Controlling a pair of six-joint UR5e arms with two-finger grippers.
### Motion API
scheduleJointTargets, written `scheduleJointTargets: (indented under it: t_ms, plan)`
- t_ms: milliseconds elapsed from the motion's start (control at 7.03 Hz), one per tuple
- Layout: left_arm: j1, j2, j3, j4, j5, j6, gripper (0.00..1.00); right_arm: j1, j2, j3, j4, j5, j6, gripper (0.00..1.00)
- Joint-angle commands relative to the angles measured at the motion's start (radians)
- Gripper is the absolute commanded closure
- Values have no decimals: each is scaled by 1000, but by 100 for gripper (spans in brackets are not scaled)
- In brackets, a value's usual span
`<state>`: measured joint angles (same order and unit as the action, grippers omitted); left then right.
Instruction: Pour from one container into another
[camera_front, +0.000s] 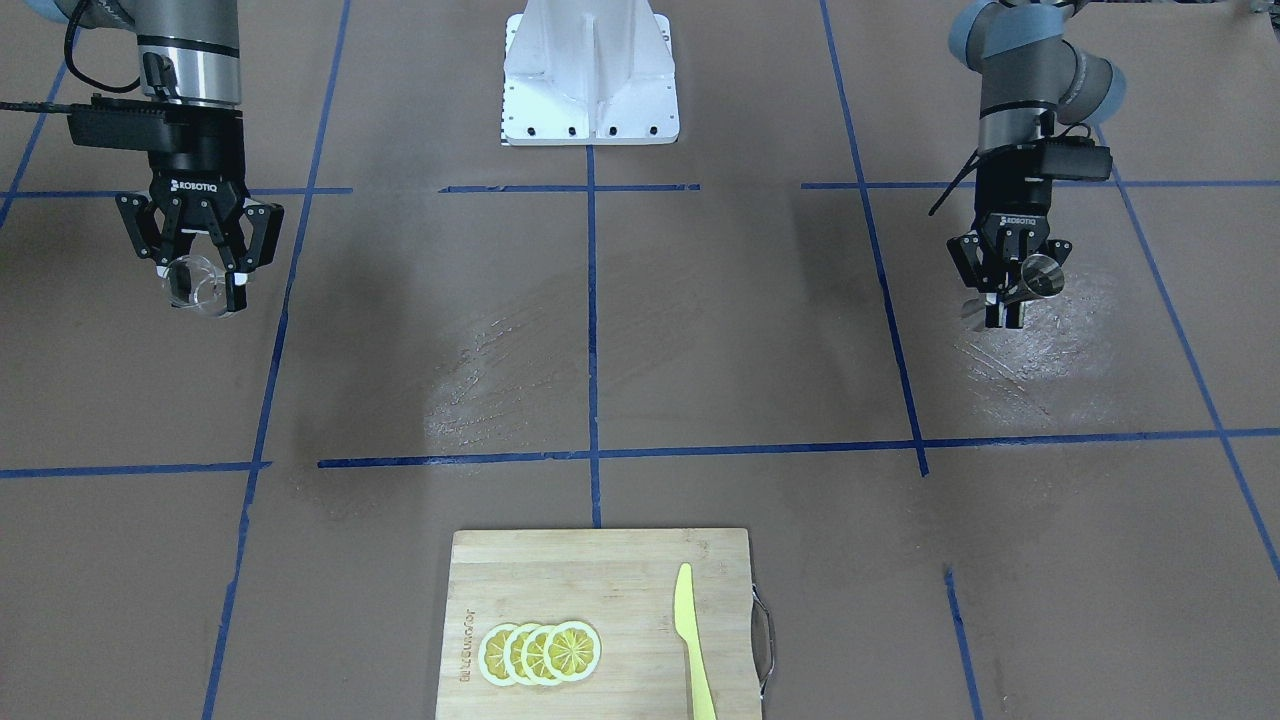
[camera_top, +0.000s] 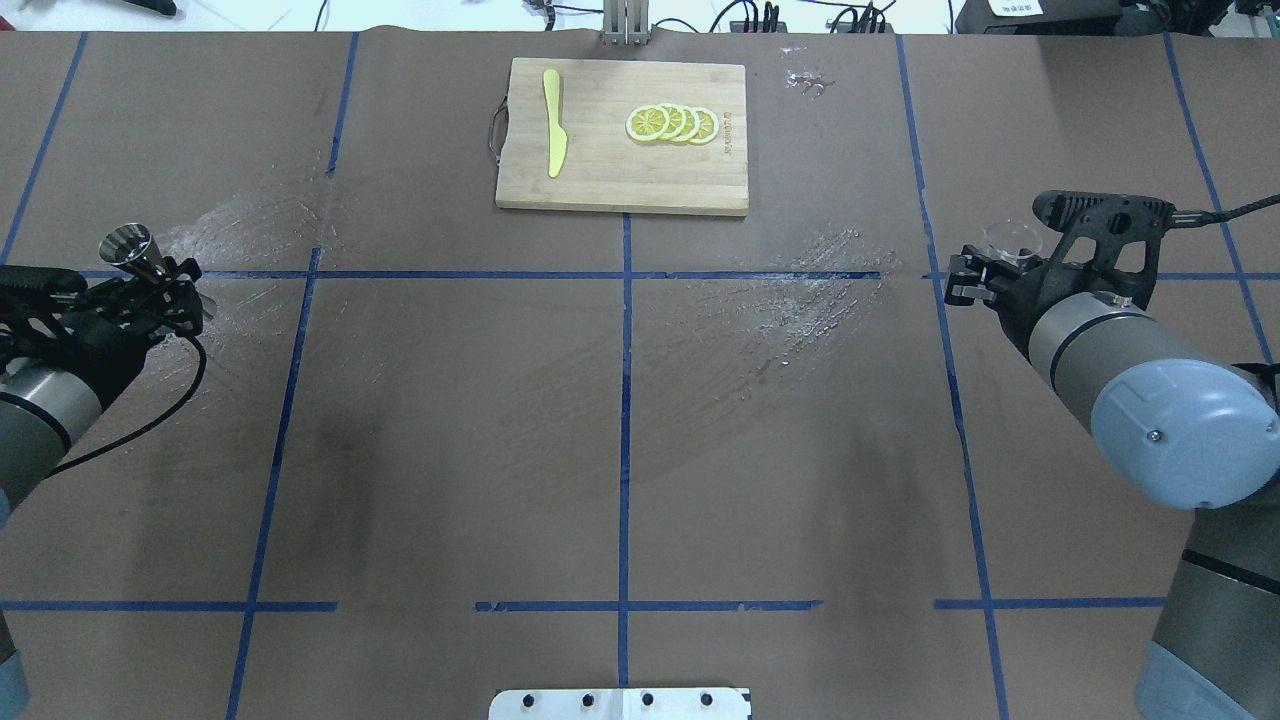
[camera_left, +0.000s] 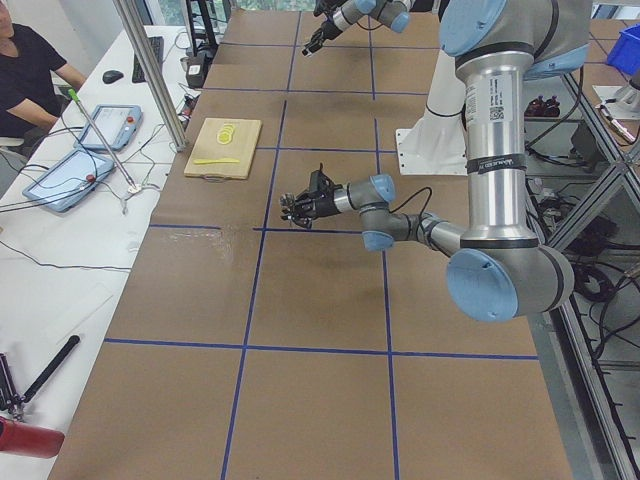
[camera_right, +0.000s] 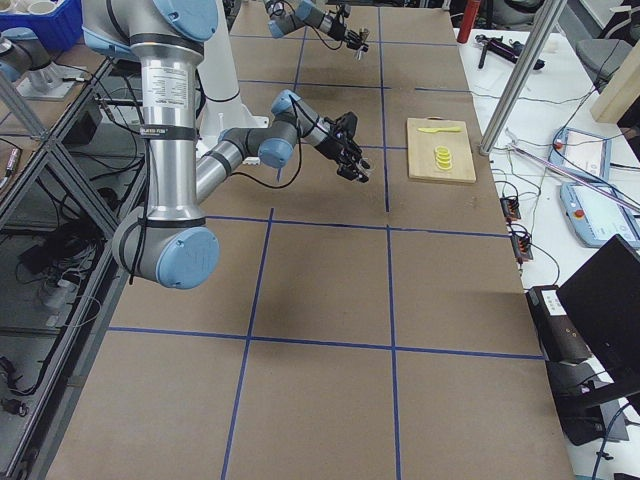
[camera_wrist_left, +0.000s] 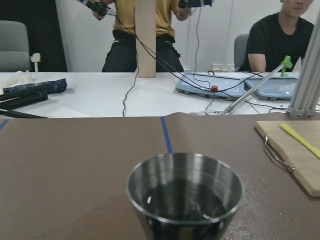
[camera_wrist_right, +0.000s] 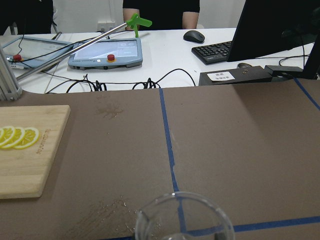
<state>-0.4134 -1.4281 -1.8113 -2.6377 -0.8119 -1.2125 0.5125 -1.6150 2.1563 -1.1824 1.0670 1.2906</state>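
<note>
Okay, both arms are out at opposite sides of the table (camera_top: 420, 450), well apart. The left gripper (camera_front: 1003, 312) is clamped on the waist of the steel jigger (camera_front: 1040, 274) and holds it off the brown surface, mouth up. The left wrist view looks straight into the jigger's upper cup; dark and shiny inside, can't tell for sure whether it holds liquid. The right gripper (camera_front: 203, 283) is closed around the small clear glass (camera_front: 196, 288), also lifted off the table, over by a blue tape line. The right wrist view shows the glass rim at the bottom edge, mouth up; contents unclear. Wet smears mark the table covering near the left gripper and at centre. On the operators' side, a wooden cutting board (camera_front: 600, 580) carries overlapping lemon slices (camera_front: 540, 652) and a yellow knife (camera_front: 690, 640), apart from each other.
</note>
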Motion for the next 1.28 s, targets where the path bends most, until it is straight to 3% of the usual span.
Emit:
scheduleJointTargets:
  t_ms: [0,142,285,569,996,1138]
  plan:
    - [122,3,4,158,188,-168,100,-2,-65,-62,174,-27,1,100]
    - [146,1,24,180,271,-170,100,-6,-66,-64,175,-36,6,100]
    - [160,-6,59,180,292,-191,100,-18,-66,-64,175,-47,10,100]
    - [177,-78,147,180,293,-206,100,-66,-66,-66,175,-110,13,100]
    - [191,-101,167,182,293,-211,100,-103,-66,-67,173,-159,13,100]
    - [191,-101,164,182,293,-210,78,-114,-65,-69,173,-170,13,100]
